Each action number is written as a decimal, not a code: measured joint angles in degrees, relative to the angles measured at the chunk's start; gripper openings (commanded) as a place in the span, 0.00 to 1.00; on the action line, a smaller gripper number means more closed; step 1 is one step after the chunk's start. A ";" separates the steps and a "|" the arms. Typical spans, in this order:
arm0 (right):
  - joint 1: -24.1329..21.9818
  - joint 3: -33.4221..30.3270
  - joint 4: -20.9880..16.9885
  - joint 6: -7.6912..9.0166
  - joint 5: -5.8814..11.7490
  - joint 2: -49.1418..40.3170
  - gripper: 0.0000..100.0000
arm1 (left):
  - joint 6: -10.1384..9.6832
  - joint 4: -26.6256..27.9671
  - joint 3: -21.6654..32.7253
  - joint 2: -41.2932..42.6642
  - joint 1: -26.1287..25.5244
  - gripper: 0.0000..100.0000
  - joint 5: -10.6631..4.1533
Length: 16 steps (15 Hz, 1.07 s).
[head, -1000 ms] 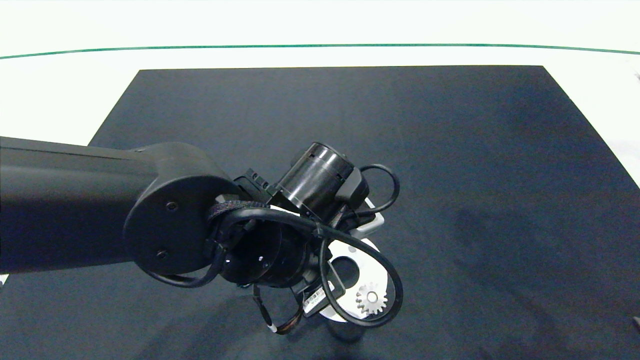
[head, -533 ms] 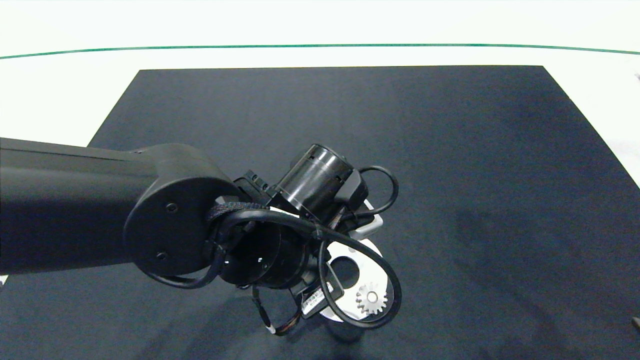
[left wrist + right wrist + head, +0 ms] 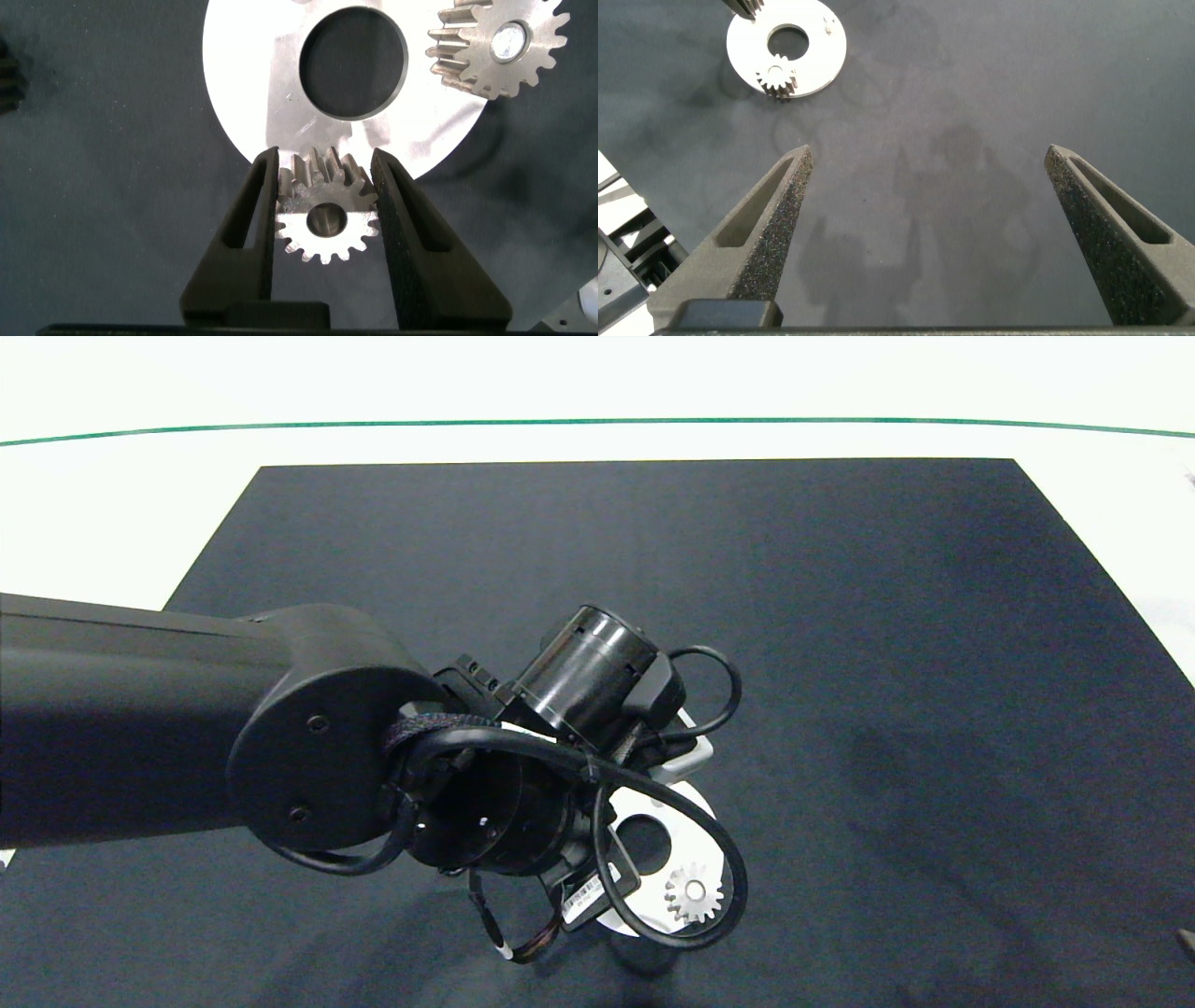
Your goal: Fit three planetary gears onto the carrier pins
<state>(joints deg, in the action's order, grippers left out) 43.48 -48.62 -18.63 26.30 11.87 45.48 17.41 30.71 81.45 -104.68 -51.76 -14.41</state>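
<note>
In the left wrist view my left gripper [image 3: 325,159] is shut on a small silvery planetary gear [image 3: 325,219], held flat at the rim of the white carrier disc [image 3: 262,84]. A grey spot fills the gear's centre hole; I cannot tell if it is a pin. A second gear [image 3: 500,47] sits on a carrier pin, and the head view shows it too [image 3: 694,896]. There the left arm [image 3: 579,681] hides part of the disc [image 3: 695,807]. My right gripper [image 3: 924,154] hangs open far off, seeing the disc [image 3: 808,65], its gear [image 3: 777,77] and one bare pin [image 3: 825,25].
Everything lies on a black mat [image 3: 840,616] on a white table [image 3: 112,523] with a green line [image 3: 597,422] along its far side. The left arm's cable loop [image 3: 728,896] hangs around the seated gear.
The left wrist has barely moved over the disc. The seated gear and the disc have not moved.
</note>
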 measured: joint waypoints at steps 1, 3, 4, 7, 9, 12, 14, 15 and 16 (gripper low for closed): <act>0.00 0.00 0.02 0.00 0.00 0.02 1.00 | -0.02 -0.06 0.06 0.02 0.00 1.00 0.00; 0.00 0.00 0.00 0.00 0.02 0.02 1.00 | -0.10 -0.21 0.13 0.02 0.00 1.00 0.02; 0.00 0.00 0.02 0.00 0.02 0.02 1.00 | -0.11 -0.20 0.11 0.05 -0.02 1.00 0.02; 0.00 0.09 0.02 0.00 0.00 0.02 1.00 | -0.10 -0.09 -0.05 0.09 -0.02 1.00 0.02; 0.00 0.11 0.00 0.00 -0.06 0.02 1.00 | -0.07 -0.06 0.30 0.35 0.05 1.00 0.02; 0.01 0.11 0.02 0.05 -0.06 0.05 1.00 | -3.11 0.00 1.94 1.84 0.91 1.00 0.02; 0.09 0.22 0.00 0.30 -0.06 0.05 1.00 | -7.27 -0.04 3.52 3.30 3.39 1.00 0.02; 0.21 0.24 0.00 0.35 -0.09 0.05 1.00 | -10.33 -0.32 4.57 3.77 4.74 1.00 0.00; 0.34 0.27 0.00 0.40 -0.06 0.02 1.00 | -14.14 -1.13 5.84 4.05 5.95 1.00 -0.09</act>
<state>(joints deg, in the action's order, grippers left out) 43.83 -48.35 -18.63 26.70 11.81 45.51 3.27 29.57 87.28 -100.63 -45.81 -14.49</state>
